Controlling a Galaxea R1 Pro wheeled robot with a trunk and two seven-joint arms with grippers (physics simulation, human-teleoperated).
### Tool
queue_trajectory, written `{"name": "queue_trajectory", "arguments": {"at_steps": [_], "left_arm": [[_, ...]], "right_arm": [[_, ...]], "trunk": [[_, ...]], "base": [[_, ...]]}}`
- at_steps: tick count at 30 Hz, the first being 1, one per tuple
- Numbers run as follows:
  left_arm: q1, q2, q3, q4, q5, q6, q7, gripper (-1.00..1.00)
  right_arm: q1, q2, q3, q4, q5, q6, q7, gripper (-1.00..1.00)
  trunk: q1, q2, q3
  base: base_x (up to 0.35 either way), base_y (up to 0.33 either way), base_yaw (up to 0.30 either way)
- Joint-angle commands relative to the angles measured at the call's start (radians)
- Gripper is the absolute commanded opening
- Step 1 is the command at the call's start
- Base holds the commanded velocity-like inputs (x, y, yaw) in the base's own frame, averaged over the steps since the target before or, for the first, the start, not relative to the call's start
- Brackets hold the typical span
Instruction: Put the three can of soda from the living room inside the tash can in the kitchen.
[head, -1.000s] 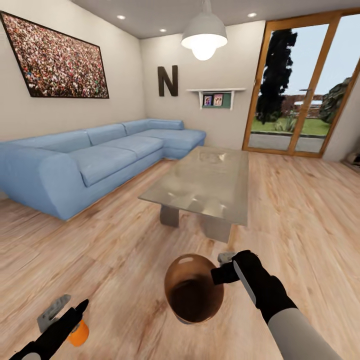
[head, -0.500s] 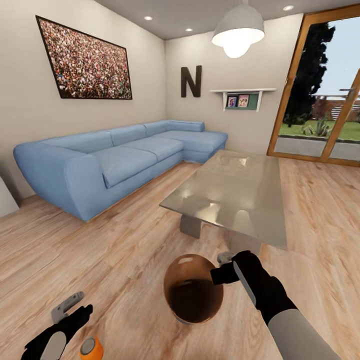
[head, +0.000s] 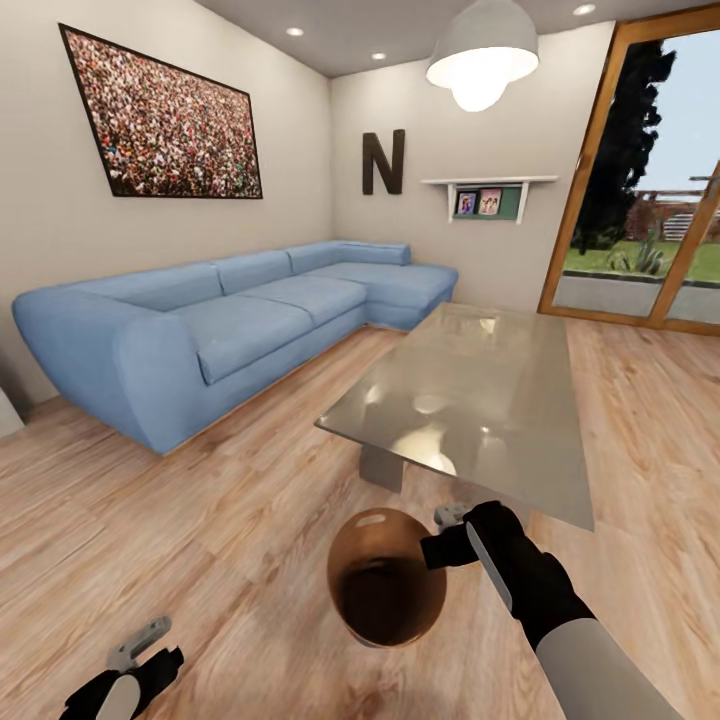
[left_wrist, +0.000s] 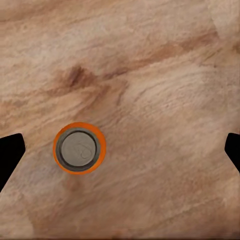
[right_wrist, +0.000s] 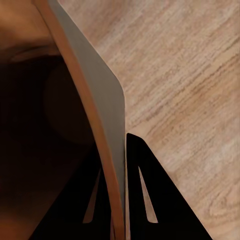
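Looking down from my head, my left pincer (head: 140, 650) is cut off at the frame's lower edge, so its fingers are hard to read there; the left wrist view shows both fingertips far apart at the frame's sides, wide, with the soda can on the floor between them. The trash can's (head: 386, 577) outside is mostly hidden; I see into its copper-brown inside. In the right wrist view its grey wall (right_wrist: 97, 100) and brown inner lip run between my right pincer's (right_wrist: 117, 200) fingers, which are pinched narrow on the rim, holding the can above the wood floor (head: 250, 520).

Compared with half a second ago, the orange soda can no longer shows by my left pincer in the head view, and the left pincer sits lower in frame. The sofa (head: 220, 320) and the grey coffee table (head: 480, 400) have shifted slightly with the camera. My right grip on the trash can is unchanged.

The soda can (left_wrist: 79, 148) stands upright on the floor: bright orange body, silver top, seen from straight above, nearer one fingertip than the other, touching neither.
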Motion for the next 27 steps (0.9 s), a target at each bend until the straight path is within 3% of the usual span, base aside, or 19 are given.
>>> {"name": "queue_trajectory", "arguments": {"at_steps": [1, 9, 13, 17, 19, 22, 27], "left_arm": [[-0.001, 0.001, 0.001, 0.018, 0.0, 0.001, 0.0, 1.0], [-0.018, 0.019, 0.002, 0.073, 0.001, 0.008, -0.003, 1.0], [-0.074, 0.024, 0.002, 0.128, 0.001, 0.068, -0.003, 1.0], [-0.135, 0.026, -0.002, 0.195, 0.0, 0.085, -0.003, 1.0], [-0.148, 0.027, -0.014, 0.217, -0.001, 0.081, -0.01, 1.0], [-0.157, 0.029, -0.066, 0.236, -0.004, 0.073, -0.016, 1.0], [-0.162, 0.039, -0.09, 0.242, -0.004, 0.071, -0.019, 1.0]], "right_arm": [[0.0, 0.0, -0.001, 0.0, -0.023, 0.003, 0.008, -1.0], [0.0, 0.0, 0.0, -0.004, -0.023, 0.003, 0.009, -1.0], [0.031, -0.001, 0.001, -0.071, -0.023, 0.003, 0.009, -1.0], [0.062, -0.001, 0.004, -0.137, -0.021, 0.003, 0.009, -1.0], [0.068, -0.001, 0.004, -0.149, -0.02, 0.003, 0.009, -1.0], [0.073, -0.001, 0.005, -0.159, -0.02, 0.003, 0.009, -1.0], [0.074, -0.001, 0.005, -0.162, -0.02, 0.003, 0.008, -1.0]], "trunk": [[0.0, 0.0, 0.0], [0.0, 0.0, 0.0], [0.0, 0.0, 0.0], [0.0, 0.0, 0.0], [0.0, 0.0, 0.0], [0.0, 0.0, 0.0], [0.0, 0.0, 0.0]], "base": [[0.016, 0.0, 0.0], [-0.204, 0.0, 0.0], [-0.067, 0.0, 0.0], [-0.015, 0.0, 0.0], [-0.004, 0.0, 0.0], [-0.011, 0.0, 0.0], [-0.18, 0.0, 0.0]]}}
